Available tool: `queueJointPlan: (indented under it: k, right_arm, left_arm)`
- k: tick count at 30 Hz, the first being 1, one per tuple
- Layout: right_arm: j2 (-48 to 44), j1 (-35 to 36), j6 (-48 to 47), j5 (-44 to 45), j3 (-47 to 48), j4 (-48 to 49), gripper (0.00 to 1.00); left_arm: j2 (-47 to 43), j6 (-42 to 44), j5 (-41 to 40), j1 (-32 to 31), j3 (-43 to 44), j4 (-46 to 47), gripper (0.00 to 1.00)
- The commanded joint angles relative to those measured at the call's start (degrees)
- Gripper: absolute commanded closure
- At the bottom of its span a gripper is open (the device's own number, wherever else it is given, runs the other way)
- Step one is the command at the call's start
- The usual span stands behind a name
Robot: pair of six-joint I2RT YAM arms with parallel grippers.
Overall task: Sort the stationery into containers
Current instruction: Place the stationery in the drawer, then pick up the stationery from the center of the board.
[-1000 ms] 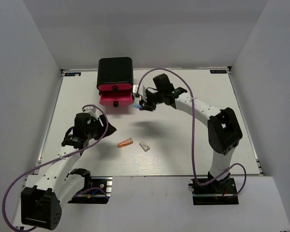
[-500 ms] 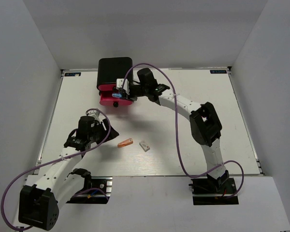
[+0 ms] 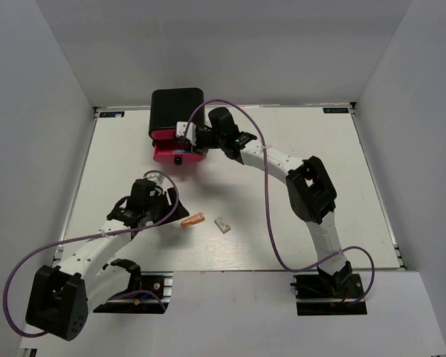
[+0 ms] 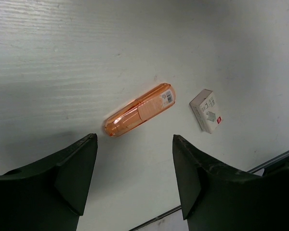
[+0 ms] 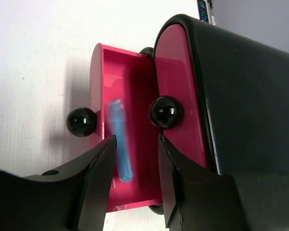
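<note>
While we are holding our right fingers (image 5: 98,178) parted over the open pink drawer (image 5: 135,77) by the far edge of the table (image 4: 62,48), a blurred blue piece (image 5: 120,139) is lying inside it. Our left fingers (image 4: 72,173) are hovering wide apart over the orange piece (image 4: 140,109) toward the near edge, a whitish block (image 4: 208,110) beside it.
</note>
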Motion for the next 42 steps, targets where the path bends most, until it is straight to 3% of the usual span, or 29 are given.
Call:
queueJointPlan:
  k: [1,8,14,19,29,37,42]
  right_arm:
    - [-1.28,-0.14,-0.86,0.89,-0.7,3.63,0.54]
    - [-7.26,-1.01,3.26,1.51,-5.62,7.67,0.48]
    - [-17.45,-4.96,6.26,-0.43,-15.19,8.55,0.68]
    - [-25.44,-10.67,9.94,0.54,-26.95,9.34,0.71]
    - [-35.38,-20.0,13.64,-1.21,-37.7,7.94,0.52]
    - [-36.97,-22.55,16.19,-3.24,-39.81,8.02,0.38]
    - [-38.29,-23.52,16.54,-5.08,-41.3,7.41,0.38]
  left_arm:
    - [1.47,0.71,-0.73,-1.23,2.56,1.29,0.26]
    - [4.98,4.39,-1.87,-4.13,7.13,0.77,0.25]
    - [11.65,13.88,1.55,-6.59,12.4,1.55,0.23]
    - [21.24,20.03,-1.6,-9.75,17.94,-2.75,0.23]
    - [28.54,26.81,-5.3,-15.55,22.87,-7.67,0.22]
    - [35.21,25.24,-14.16,-20.12,25.15,-11.27,0.23]
    - [37.16,20.93,-21.38,-21.27,25.16,-11.89,0.29]
